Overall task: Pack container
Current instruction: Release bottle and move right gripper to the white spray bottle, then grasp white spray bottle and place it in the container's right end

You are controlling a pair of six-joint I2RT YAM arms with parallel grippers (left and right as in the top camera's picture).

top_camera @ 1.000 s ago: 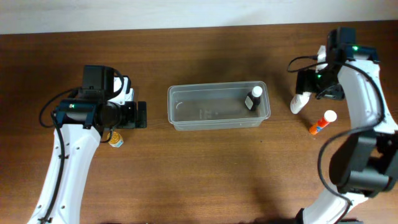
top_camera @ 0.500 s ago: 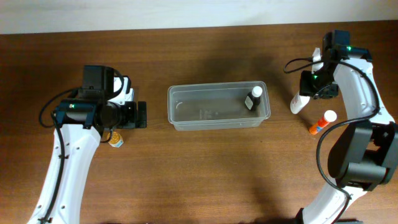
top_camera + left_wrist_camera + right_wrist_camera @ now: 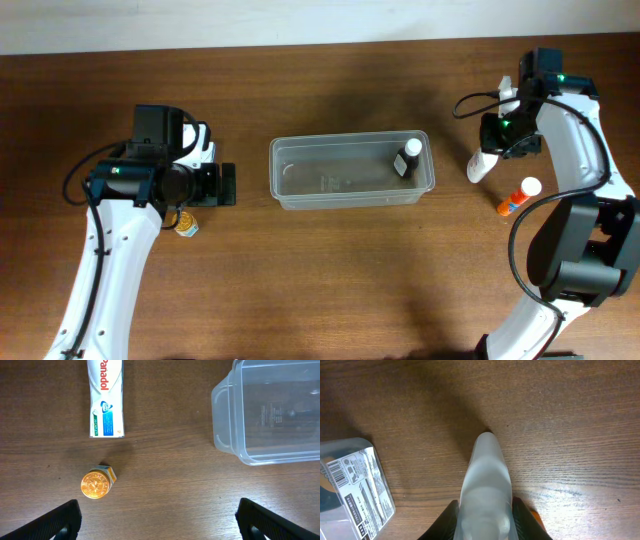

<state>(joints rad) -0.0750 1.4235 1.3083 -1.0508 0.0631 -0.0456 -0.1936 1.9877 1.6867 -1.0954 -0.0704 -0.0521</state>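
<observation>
The clear container [image 3: 340, 172] sits mid-table with a small dark bottle with a white cap [image 3: 406, 158] inside at its right end. My right gripper [image 3: 494, 148] is to the right of the container, shut on a white bottle [image 3: 481, 166] that rests on the table. In the right wrist view both black fingers [image 3: 451, 519] press the white bottle's [image 3: 485, 480] sides. My left gripper [image 3: 228, 184] hangs open left of the container. In the left wrist view its fingers [image 3: 62, 517] stand wide apart over bare wood, with the container's corner [image 3: 227, 415] at the upper right.
A white Panadol box [image 3: 106, 397] and a small gold-lidded jar [image 3: 97, 484] lie left of the container. An orange-and-white glue stick [image 3: 519, 197] lies near the right gripper. The jar [image 3: 187, 227] shows by the left arm.
The right gripper's jaws have closed onto the white bottle, and the right arm shifted slightly. The left arm has not moved.
</observation>
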